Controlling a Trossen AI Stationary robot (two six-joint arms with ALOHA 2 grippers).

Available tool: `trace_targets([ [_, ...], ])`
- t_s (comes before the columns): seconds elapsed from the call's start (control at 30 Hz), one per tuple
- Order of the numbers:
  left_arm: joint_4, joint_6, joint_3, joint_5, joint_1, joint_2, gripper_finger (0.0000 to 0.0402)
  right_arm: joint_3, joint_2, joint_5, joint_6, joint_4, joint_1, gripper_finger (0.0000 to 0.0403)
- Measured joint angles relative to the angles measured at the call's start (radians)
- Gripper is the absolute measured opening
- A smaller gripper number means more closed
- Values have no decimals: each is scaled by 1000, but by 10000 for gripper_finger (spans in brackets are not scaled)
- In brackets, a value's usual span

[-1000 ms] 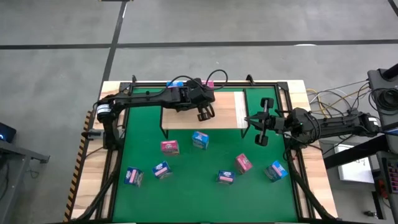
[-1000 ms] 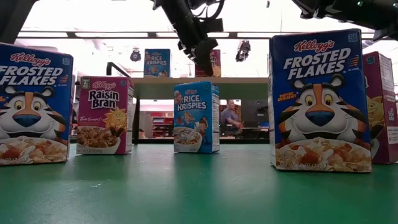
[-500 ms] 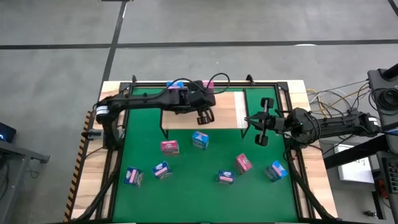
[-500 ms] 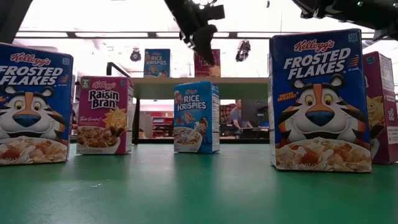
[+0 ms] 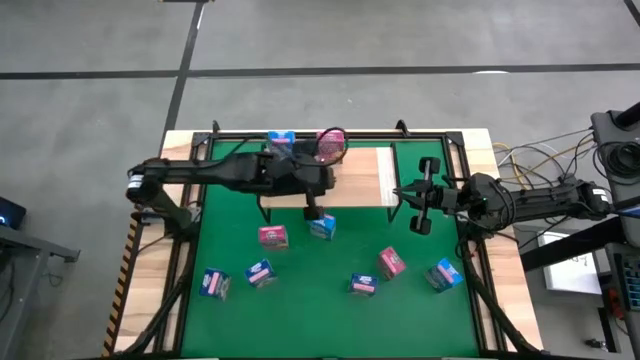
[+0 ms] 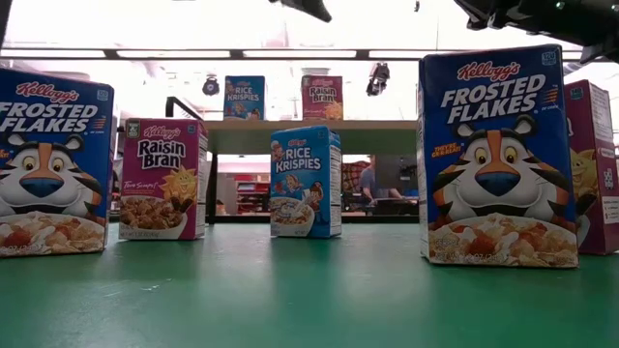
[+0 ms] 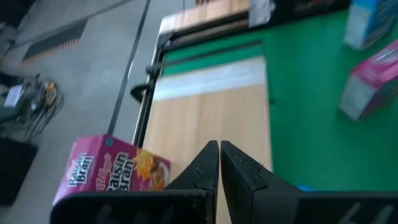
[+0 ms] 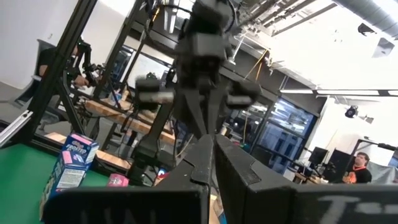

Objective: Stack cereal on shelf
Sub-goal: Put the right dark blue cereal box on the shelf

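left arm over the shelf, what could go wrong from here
The left gripper, shut and empty, hangs well above the light blue box on the green mat; a careless descent could topple it.

The pink box and blue box stand at the shelf's far edge, so a nudge from the arm might push them off the back.

The right gripper waits by the shelf's end, where the arms could clash.

Pink Raisin Bran box [image 6: 322,98] and light blue Rice Krispies box [image 6: 244,98] top the light-wood shelf [image 5: 362,178].
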Motion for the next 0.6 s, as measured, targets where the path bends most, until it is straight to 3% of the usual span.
trace_targets([
  [0.2, 66, 2, -86, 1, -46, -76, 0, 0, 0, 0, 20, 0, 0, 9],
  [0.6, 480, 0, -566, 2, -81, -361, 0, 0, 1, 0, 70, -1, 0, 9],
])
